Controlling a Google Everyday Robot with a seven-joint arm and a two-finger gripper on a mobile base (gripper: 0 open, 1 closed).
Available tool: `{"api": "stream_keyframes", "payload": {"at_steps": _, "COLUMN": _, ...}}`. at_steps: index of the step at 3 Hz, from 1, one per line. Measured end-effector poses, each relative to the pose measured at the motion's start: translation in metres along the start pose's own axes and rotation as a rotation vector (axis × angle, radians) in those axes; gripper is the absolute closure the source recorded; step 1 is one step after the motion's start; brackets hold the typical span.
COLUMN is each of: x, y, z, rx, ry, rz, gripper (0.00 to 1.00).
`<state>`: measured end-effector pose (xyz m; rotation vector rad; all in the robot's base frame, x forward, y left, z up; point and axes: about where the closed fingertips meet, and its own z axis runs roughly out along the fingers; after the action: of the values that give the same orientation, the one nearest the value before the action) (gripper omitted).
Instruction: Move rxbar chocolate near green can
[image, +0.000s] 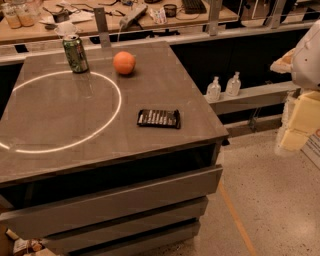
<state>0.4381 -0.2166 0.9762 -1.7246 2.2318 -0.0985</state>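
The rxbar chocolate (158, 118) is a flat black wrapped bar with white lettering. It lies flat near the right front of the grey table top (60, 155). The green can (75, 53) stands upright at the far left of the table, on the edge of a ring of light. My gripper (296, 125) shows at the right edge of the camera view, off the table and above the floor, well to the right of the bar. It touches nothing.
An orange fruit (124, 63) sits at the back of the table between the can and the bar. Two small clear bottles (223, 87) stand on a low ledge to the right. A cluttered workbench (125, 15) runs behind. Drawers front the table.
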Motion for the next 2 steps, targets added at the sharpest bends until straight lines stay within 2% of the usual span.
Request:
{"api": "stream_keyframes", "payload": {"at_steps": 1, "x": 0.0000, "y": 0.0000, "z": 0.0000, "rx": 0.000, "ry": 0.000, "rz": 0.000, "gripper": 0.00}}
{"api": "stream_keyframes", "payload": {"at_steps": 2, "x": -0.0061, "y": -0.0012, "z": 0.0069, "rx": -0.015, "ry": -0.097, "rz": 0.020, "gripper": 0.00}}
